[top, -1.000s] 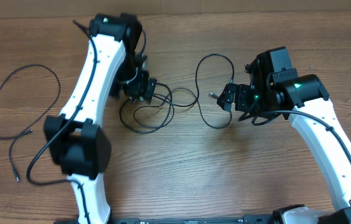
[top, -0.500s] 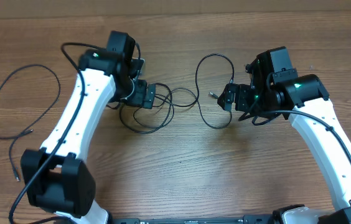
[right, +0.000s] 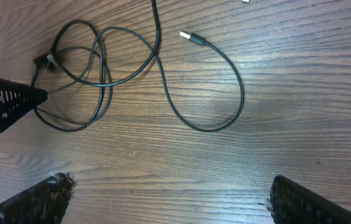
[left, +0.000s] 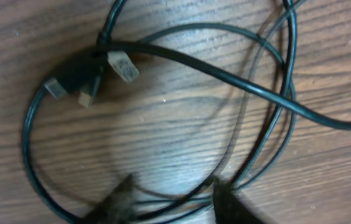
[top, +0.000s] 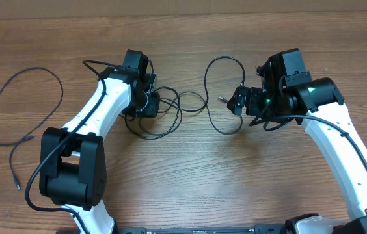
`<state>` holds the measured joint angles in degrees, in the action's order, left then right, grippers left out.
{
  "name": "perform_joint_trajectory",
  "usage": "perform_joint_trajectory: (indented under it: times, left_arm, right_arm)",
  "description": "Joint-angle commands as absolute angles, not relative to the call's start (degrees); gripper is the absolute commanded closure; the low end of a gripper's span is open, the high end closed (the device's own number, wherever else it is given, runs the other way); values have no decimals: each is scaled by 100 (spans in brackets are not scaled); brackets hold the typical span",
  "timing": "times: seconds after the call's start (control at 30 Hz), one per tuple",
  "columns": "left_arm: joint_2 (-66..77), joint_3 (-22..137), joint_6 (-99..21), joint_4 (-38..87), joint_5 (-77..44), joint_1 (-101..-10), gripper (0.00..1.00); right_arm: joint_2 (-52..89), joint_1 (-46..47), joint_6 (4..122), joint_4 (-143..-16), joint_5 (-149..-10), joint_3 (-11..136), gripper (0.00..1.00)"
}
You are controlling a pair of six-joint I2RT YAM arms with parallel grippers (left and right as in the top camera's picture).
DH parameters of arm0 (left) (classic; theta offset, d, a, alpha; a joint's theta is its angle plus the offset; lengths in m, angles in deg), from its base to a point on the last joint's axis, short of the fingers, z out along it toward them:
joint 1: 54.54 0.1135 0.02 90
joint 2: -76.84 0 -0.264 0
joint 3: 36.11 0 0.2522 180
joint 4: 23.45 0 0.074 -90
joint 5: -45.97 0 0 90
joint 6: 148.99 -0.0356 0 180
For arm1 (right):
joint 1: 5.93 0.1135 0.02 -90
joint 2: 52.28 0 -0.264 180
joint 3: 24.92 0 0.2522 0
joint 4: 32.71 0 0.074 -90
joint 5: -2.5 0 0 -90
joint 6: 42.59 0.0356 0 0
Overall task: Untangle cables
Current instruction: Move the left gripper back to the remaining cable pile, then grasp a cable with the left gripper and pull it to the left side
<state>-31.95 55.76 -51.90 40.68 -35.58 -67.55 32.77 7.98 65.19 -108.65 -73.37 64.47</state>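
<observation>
Cables point(left: 182, 58), thin black loops (silvery-tipped plugs point(left: 123, 66)) on grained wooden table point(left: 163, 143)

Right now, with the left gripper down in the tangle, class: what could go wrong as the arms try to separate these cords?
1. Several strands of the cables run between the fingertips of the left gripper. Closing there may catch more than one cord and tighten the tangle.
2. The plug ends sit bunched at a crossing, so a pull may snag them on a loop.
</observation>
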Motion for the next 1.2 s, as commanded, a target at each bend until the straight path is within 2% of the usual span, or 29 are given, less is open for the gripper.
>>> perform_joint_trajectory:
  times: [0.0,0.17,0.23,0.27,0.47,0.83,0.87,0.9,1.07,1.17]
  left_arm:
    - [-3212,5702,-5081,4193,-3346,-6747,84]
    - [-3212,6330,-5133,4799,-3366,-6749,85]
    - [-3212,6522,-5190,4958,-3368,-6749,74]
    - [-3212,6568,-5203,5002,-3368,-6749,60]
    - [-3228,6349,-5284,5006,-3460,-6749,45]
    - [-3256,5368,-5282,4646,-3456,-6882,35]
    - [-3256,5326,-5284,4632,-3467,-6908,37]
    - [-3256,5313,-5282,4617,-3504,-6930,45]
    - [-3252,5543,-5280,4604,-3593,-6948,94]
    - [-3243,6105,-5275,4868,-3589,-6908,96]
  right_arm:
    - [3293,813,6513,-10834,-7399,6502,0]
    - [3293,813,6511,-10834,-7399,6502,0]
    - [3293,813,6511,-10834,-7399,6502,0]
    - [3293,813,6513,-10836,-7399,6502,0]
    - [3293,813,6511,-10832,-7399,6502,0]
    - [3293,813,6513,-10788,-7399,6502,0]
    - [3293,813,6513,-10777,-7399,6502,0]
    - [3293,813,6513,-10769,-7396,6502,0]
    - [3293,813,6513,-10782,-7396,6502,0]
    - [3293,813,6513,-10793,-7399,6502,0]
